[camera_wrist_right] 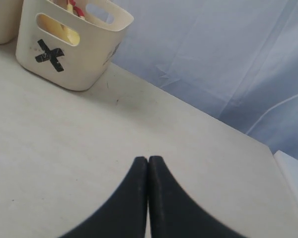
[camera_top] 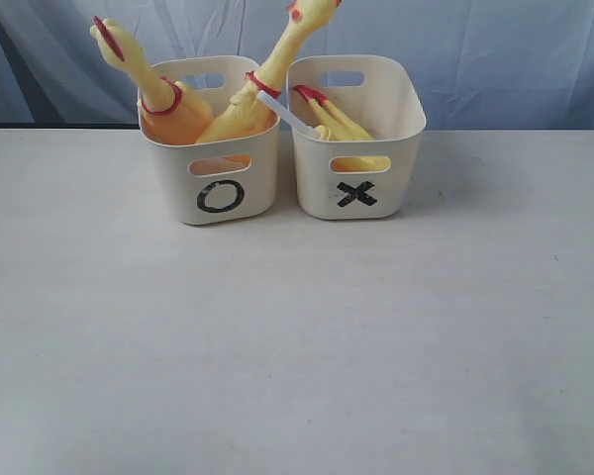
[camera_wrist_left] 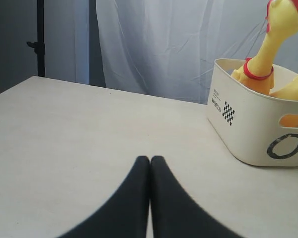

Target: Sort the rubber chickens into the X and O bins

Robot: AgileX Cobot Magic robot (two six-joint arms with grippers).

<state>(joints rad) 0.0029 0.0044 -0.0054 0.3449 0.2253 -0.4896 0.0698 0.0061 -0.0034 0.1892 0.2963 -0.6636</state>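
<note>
The O bin (camera_top: 262,183) is cream with a black O (camera_top: 219,196) on its front; its side carries a small black-and-white checker patch (camera_wrist_left: 229,113) beside black lettering; the X bin (camera_top: 312,178) is the same cream, marked with a black X (camera_top: 356,194); the rubber chickens (camera_top: 158,89) are yellow with red combs, beaks and neck bands; the tabletop (camera_top: 297,336) is pale beige-grey; the curtain (camera_top: 495,49) is bluish white; the left claw (camera_wrist_left: 150,159) and right claw (camera_wrist_right: 148,159) are matte black.

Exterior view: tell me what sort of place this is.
Probably a staged robot test bench, not a home: bare pale tabletop, draped whitish cloth backdrop, cream plastic tub marked O beside one marked X.
</note>
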